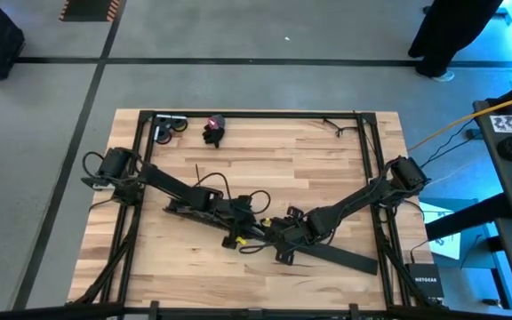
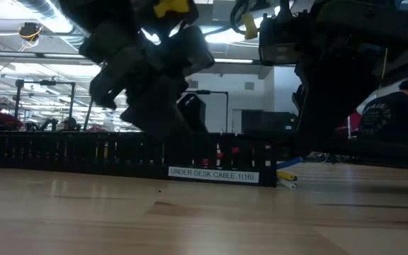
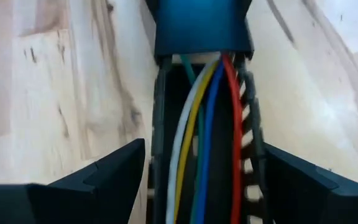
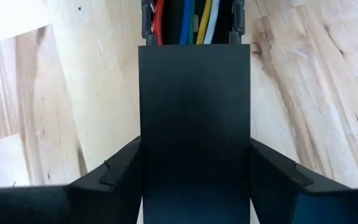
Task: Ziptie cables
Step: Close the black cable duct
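Hovering low with the left gripper (image 3: 202, 149), fingers spread wide either side of the slotted channel (image 3: 159, 124), gripping nothing. Looking down on the cables (image 3: 213, 124), white, yellow, green, blue and red, lying side by side inside that channel near the middle of the table (image 3: 55, 93). Holding the right gripper (image 4: 194, 144) closed on the flat cover (image 4: 194, 81) just to the right. Seeing no ziptie anywhere. Probably best: centring both claws, gathering the wires evenly, avoiding snags on the slotted wall.
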Controlling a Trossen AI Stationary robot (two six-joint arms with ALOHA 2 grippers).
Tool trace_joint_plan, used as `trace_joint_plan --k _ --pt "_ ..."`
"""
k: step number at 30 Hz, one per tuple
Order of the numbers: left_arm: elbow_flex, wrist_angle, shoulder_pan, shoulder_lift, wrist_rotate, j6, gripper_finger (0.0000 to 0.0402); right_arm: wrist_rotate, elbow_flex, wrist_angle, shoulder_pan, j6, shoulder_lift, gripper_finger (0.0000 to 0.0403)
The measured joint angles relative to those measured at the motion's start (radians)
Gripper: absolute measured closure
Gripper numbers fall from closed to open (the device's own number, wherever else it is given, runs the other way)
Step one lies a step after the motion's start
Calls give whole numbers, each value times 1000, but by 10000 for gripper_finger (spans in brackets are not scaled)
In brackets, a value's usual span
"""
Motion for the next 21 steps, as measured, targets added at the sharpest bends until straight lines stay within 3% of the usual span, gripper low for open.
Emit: trace_joint_plan --k 5,12,21 --pt "-32 51 -1 0 22 -12 123 0 -1 3 0 0 0 183" --pt "-51 198 -1 48 52 -61 175 11 -3 51 0 -6 1 183" --pt "-51 227 0 66 57 -76 198 12 -5 65 -6 -29 0 183"
